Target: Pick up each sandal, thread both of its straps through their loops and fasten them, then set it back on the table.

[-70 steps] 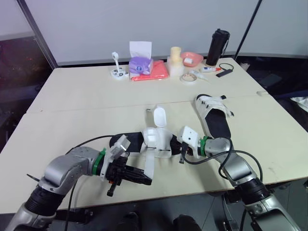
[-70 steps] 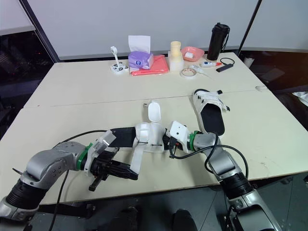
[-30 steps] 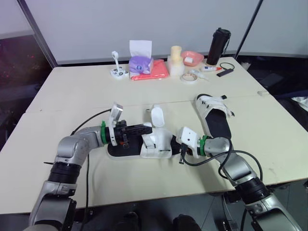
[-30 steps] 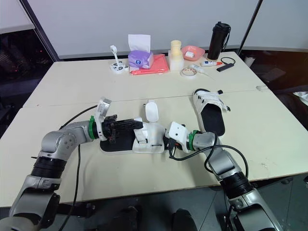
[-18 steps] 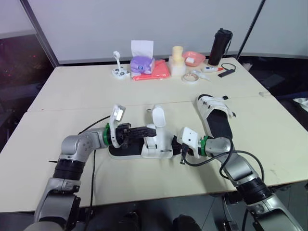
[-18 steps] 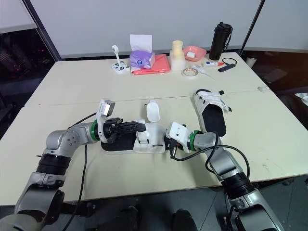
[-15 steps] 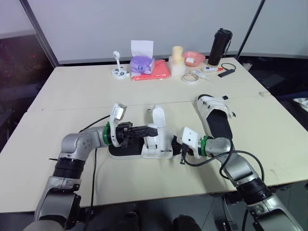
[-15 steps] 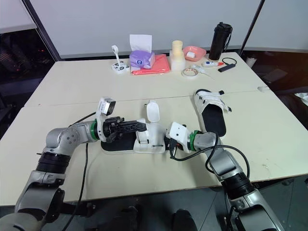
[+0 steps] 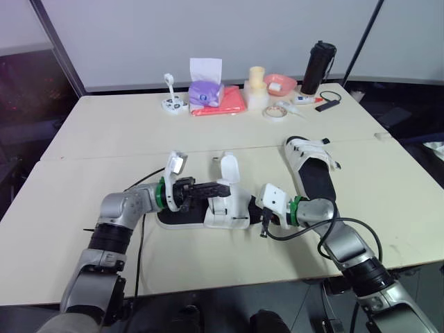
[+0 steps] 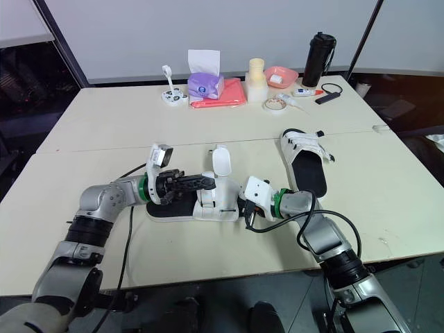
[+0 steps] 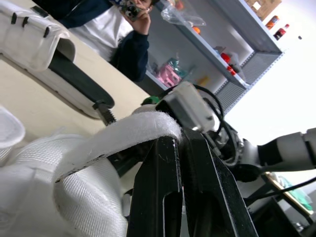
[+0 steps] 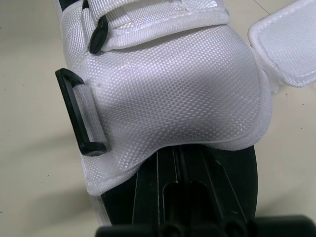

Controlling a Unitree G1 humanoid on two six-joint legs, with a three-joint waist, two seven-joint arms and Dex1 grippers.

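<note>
Left gripper (image 11: 177, 143): closed. Its two black fingers pinch the white strap (image 11: 123, 136) close to its free end, just above the near sandal's upper.

Strap: it arches up from the upper to the pinch. We judge it is not yet fastened.

Near sandal (image 9: 225, 211): it lies sole-down on the table (image 9: 104, 139), towards the front edge and between our two grippers. A second white flap (image 9: 229, 168) stands upright on its far side.

Loop (image 12: 79, 113): a black loop on the side of the upper, near the toe, stands empty.

Right gripper (image 12: 180, 158): at the toe end. Its fingers look drawn together and laid on the black sole. It is dark on dark, so we cannot tell whether they clamp anything.

Second sandal (image 9: 310, 170): on the table, well apart to the right, with neither gripper near it.

Step in hand: we take it to be folding the held strap, already through its own loop, back across the upper towards the far side.

How to do it well:
- Pinch near the tip.
- Bring the strap back flat and square across the upper, not twisted.
- Use the right gripper to steady the toe so the sandal does not slide as we push.
- Fold the strap back and press it down along its length.

Risk: a soft strap may buckle as we press it down.
</note>
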